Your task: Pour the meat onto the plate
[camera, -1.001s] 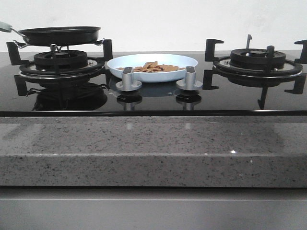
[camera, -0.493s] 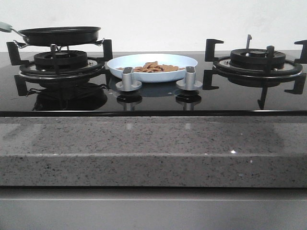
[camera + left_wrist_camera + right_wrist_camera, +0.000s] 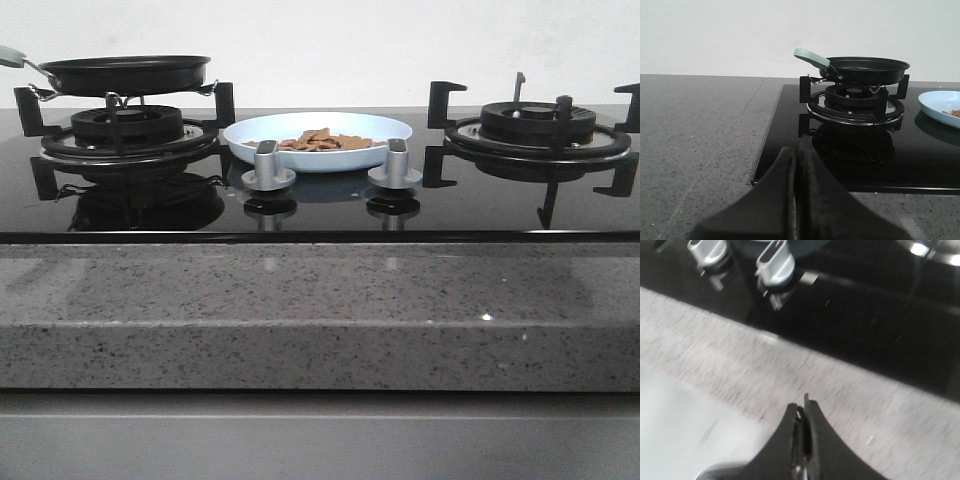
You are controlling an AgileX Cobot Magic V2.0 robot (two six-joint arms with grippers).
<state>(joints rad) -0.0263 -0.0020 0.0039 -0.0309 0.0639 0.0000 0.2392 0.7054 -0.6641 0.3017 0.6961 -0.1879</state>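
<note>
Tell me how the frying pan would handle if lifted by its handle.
The pan looks rigid and dark, likely metal, so stiff and fairly heavy for its size. Its single handle juts out to one side, so the far rim would probably dip. It sits on narrow grate prongs, so a sideways push may make it slide or rock.

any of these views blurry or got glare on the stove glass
Right wrist view: smeared with motion blur, knobs and granite counter streaked. Front view: sharp; the black glass cooktop mirrors the knobs and grates, and the plate stays clear. Left wrist view: sharp on the frying pan, dark fingers soft.
</note>
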